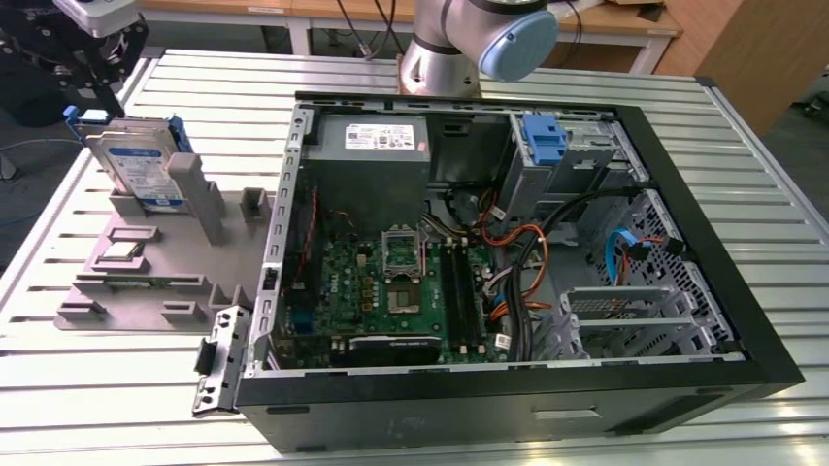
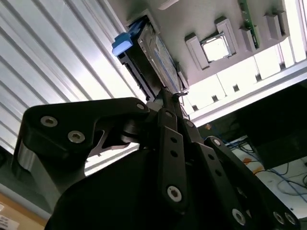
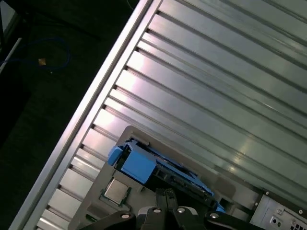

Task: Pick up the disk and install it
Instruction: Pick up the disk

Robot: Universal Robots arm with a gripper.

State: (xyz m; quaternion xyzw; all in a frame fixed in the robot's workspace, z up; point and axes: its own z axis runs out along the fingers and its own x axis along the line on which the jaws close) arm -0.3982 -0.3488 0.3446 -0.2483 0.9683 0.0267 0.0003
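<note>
The disk (image 1: pixel 136 165) is a silver drive with a white-and-blue label in a blue bracket. It stands on edge in a grey holder (image 1: pixel 143 267) on the exterior view's left. My gripper (image 1: pixel 107 97) hangs just above the disk's far upper end, and I see no contact. In the second wrist view the black fingers (image 2: pixel 168 120) run close together to the gripper (image 2: pixel 171 93) tip, beside the disk (image 2: pixel 153 52). The first wrist view has the disk (image 3: pixel 158 167) just beyond the gripper (image 3: pixel 165 194). Nothing is held.
An open computer case (image 1: pixel 764 369) lies on the slatted metal table (image 1: pixel 116 398), with a power supply (image 1: pixel 376 136), a blue caddy (image 1: pixel 545 141), a motherboard and cables inside. A metal drive cage (image 1: pixel 635 320) sits at its near right. A small chip (image 1: pixel 120 252) rests on the holder.
</note>
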